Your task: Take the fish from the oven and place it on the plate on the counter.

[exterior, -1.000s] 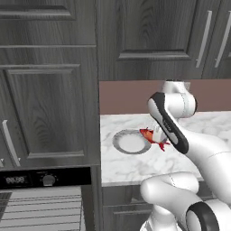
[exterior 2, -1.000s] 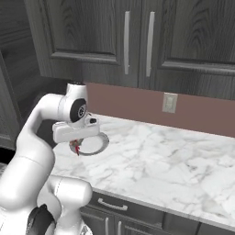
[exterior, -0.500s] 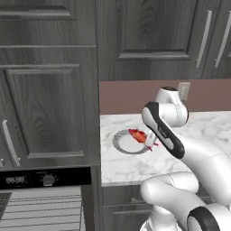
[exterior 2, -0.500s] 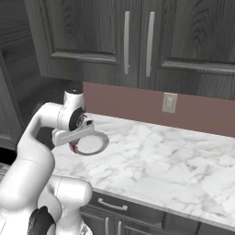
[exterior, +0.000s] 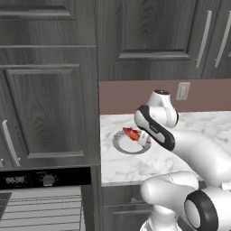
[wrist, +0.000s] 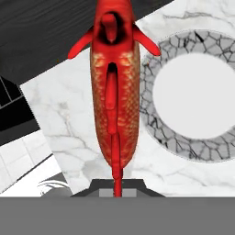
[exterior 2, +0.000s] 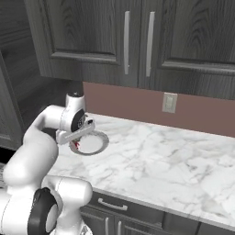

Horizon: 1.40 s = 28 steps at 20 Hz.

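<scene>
Oven (exterior: 43,180) sits low and well to the left of the gripper (exterior: 140,138), racks showing. Gripper's out over the counter (exterior: 118,164), clenched on the fish (exterior: 131,133) by its tail end, the fish jutting forward above the plate (exterior: 122,145). In the hand view the plate (wrist: 197,46) lies right of the fish (wrist: 114,87).

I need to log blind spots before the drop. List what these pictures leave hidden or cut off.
- End effector fingertips: left base view, hidden by the hand and the fish; grip itself unseen.
- Fish tail: hand view, cut off by the bottom band.
- Plate: right base view, far left part hidden by the gripper.
- Oven: left base view, cut off at the bottom left; interior unreadable.
</scene>
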Motion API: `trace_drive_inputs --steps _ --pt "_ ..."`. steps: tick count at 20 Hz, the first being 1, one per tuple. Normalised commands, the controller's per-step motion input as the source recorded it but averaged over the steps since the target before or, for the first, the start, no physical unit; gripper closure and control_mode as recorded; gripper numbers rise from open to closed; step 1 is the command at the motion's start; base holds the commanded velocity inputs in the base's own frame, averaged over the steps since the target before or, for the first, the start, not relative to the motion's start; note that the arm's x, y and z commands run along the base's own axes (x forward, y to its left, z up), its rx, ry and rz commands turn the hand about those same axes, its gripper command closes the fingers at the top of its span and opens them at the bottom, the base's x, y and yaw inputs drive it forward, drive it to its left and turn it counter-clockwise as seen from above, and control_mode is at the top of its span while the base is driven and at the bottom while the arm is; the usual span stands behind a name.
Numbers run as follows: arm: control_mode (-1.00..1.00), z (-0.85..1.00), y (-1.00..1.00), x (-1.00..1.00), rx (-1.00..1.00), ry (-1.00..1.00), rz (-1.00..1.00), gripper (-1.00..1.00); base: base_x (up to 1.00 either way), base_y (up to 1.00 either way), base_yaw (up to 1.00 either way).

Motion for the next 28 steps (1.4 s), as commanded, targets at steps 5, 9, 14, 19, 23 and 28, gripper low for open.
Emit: trace_drive_inputs --steps 5,9,14,19,23,28 --pt "-1.00 0.00 -0.03 0.33 0.00 0.00 0.00 1.00 0.00 0.00 0.00" --pt "-1.00 0.00 0.00 0.32 0.00 0.00 0.00 1.00 0.00 0.00 0.00" --pt "-1.00 -0.20 0.00 0.44 0.00 0.02 0.00 1.00 0.00 0.00 0.00" --pt "-1.00 -0.35 0.00 0.31 0.00 0.04 0.00 1.00 0.00 0.00 0.00" --pt "-1.00 -0.24 0.00 0.26 0.00 0.04 0.00 1.00 0.00 0.00 0.00" --pt "-1.00 -0.14 0.00 0.26 0.00 0.01 0.00 1.00 0.00 0.00 0.00"
